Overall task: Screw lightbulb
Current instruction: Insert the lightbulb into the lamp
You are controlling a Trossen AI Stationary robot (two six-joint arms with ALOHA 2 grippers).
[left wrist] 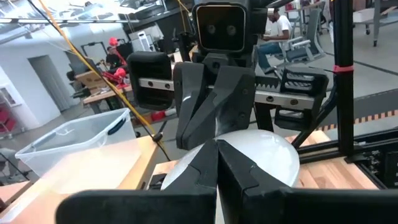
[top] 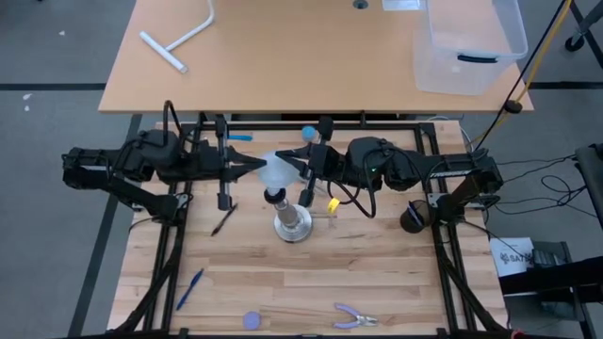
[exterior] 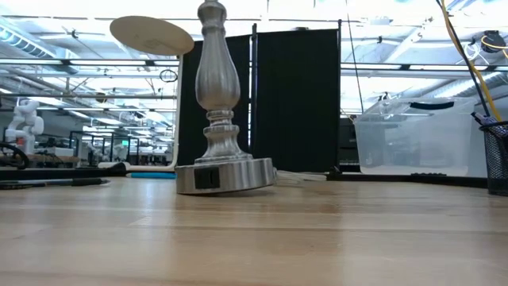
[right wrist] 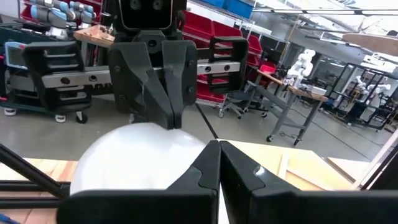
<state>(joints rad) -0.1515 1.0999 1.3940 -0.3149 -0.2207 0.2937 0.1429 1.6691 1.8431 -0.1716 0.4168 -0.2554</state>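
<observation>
Left gripper (top: 256, 164): fingers pressed together, tips at the left side of the white globe; nothing between them.
Right gripper (top: 300, 166): fingers likewise closed on nothing, tips at the globe's right side, facing the left gripper across it.
Lightbulb (top: 275, 171): white frosted bulb, globe up, sitting on top of the silver stand between the two sets of fingertips. From the left wrist view the globe (left wrist: 264, 155) lies just past that arm's joined fingers, with the other gripper beyond it; from the right wrist view it (right wrist: 140, 158) shows the same way. Whether the tips touch the glass cannot be told.
Stand (top: 291, 222): silver, round base, on the wooden table; in the low view its turned column and base (exterior: 224, 173) lean to the left, base tilted on the boards.
Clear plastic bin (top: 468, 42): on the tan table behind the work table, near its right end; a dark handle-like piece shows at its rim, contents not readable. The low view shows the bin (exterior: 414, 144) at the right, looking see-through.
Black mesh cup (top: 414, 217): by the right arm's base; contents hidden from above. In the low view its edge (exterior: 498, 157) shows at the far right, with thin items sticking up from it.
Work table (top: 377, 273): wooden slats.
</observation>
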